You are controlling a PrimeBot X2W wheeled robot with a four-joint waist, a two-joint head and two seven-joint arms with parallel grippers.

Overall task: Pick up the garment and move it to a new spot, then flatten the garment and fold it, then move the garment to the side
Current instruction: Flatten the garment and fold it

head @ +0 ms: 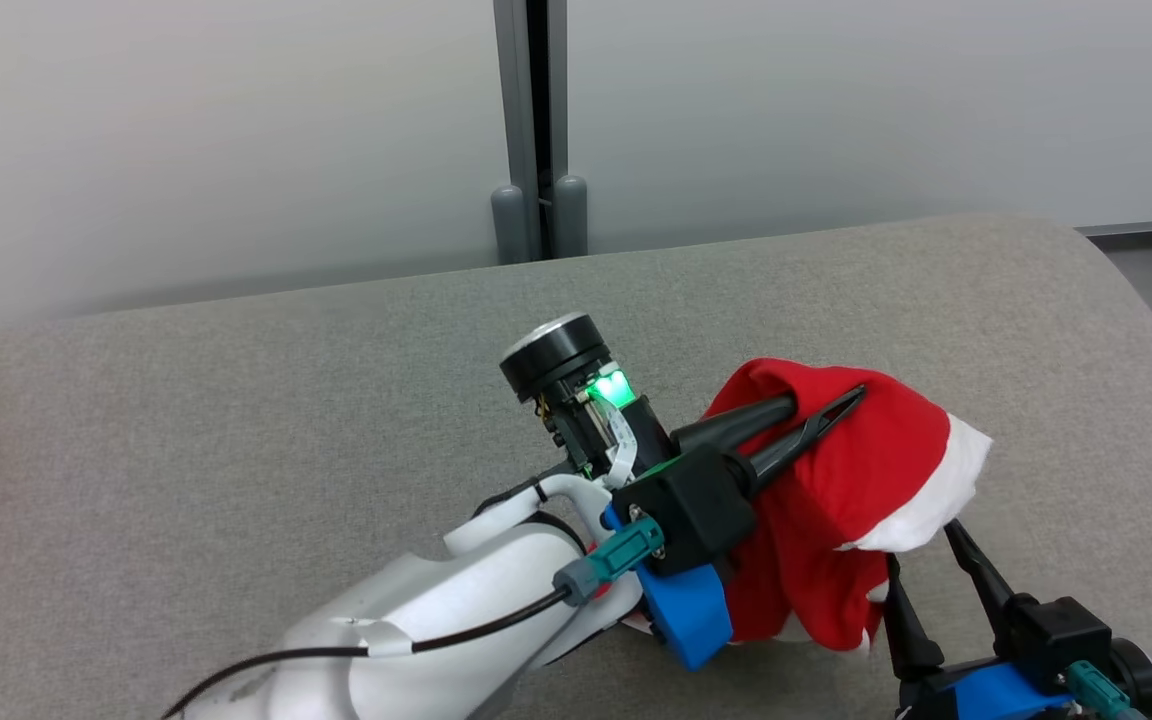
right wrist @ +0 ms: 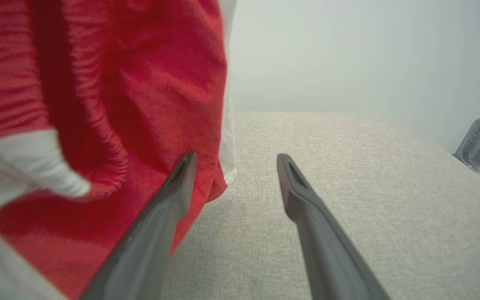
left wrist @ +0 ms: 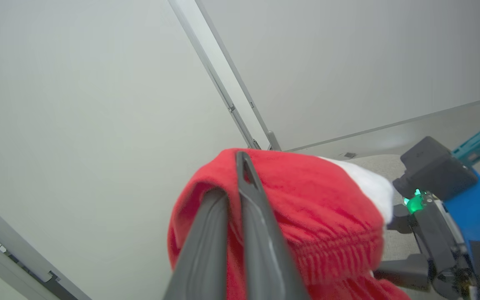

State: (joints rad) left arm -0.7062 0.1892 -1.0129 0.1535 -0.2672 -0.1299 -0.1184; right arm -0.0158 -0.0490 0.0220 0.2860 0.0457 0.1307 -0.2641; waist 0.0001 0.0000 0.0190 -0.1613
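While left claw [head: 826, 402] pinches the garment [head: 866, 470] lifted | right claw [head: 921, 545] spread | placing, flattening, folding, side-move left.

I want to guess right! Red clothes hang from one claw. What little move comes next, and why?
Probably lower the left claw and let the garment go onto the table; the left claw is shut on it, bunched, so spreading likely needs it laid down first.

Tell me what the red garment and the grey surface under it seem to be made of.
Red garment: likely soft fleece or plush knit, matte; fuzzy nap and gathered ribs show close up. White trim: similar fuzzy cloth, with a stitched edge. Grey surface: woven upholstery fabric, matte, fine flecked weave; its padding can't be seen.
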